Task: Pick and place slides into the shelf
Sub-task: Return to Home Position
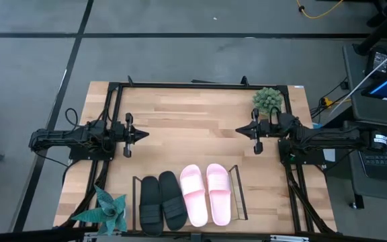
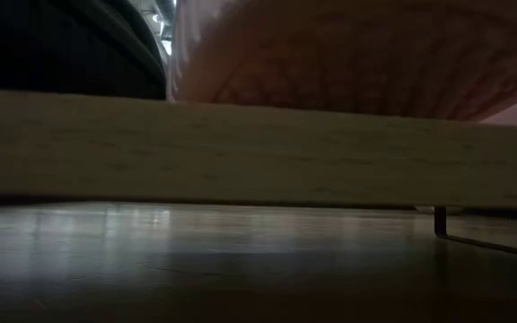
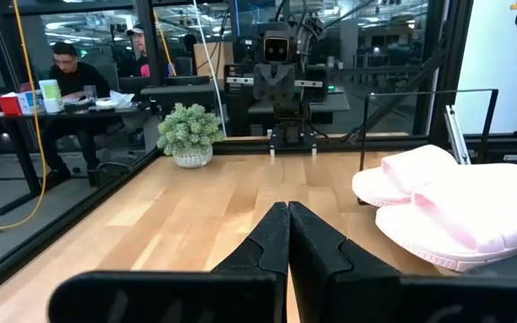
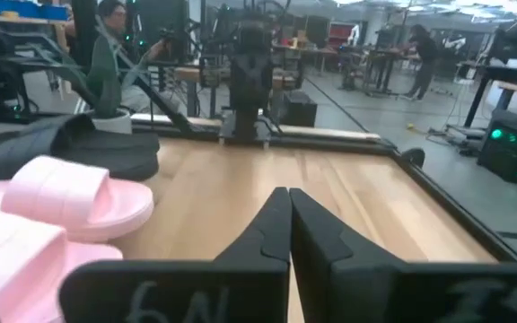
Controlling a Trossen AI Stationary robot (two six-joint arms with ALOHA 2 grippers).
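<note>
— Left tool: how is it held?
— It is seen clenched on nothing, its two fingers pressed together at the tips. The arm is stretched level from the left edge of the worktop and pointed inward.
— And the right tool?
— Likewise closed and empty, with fingertips met. Its arm is laid out level from the right edge. The two tips are faced toward each other across the wood, well apart.
— Where are the slides found?
— All four are set side by side in the shelf, at the edge shown lowest in the high view. The black pair is on the left and the pink pair on the right, well apart from both tools.
— Anything else?
— A bushy potted plant is placed just beside the right arm. A spiky teal plant is placed left of the shelf.
</note>
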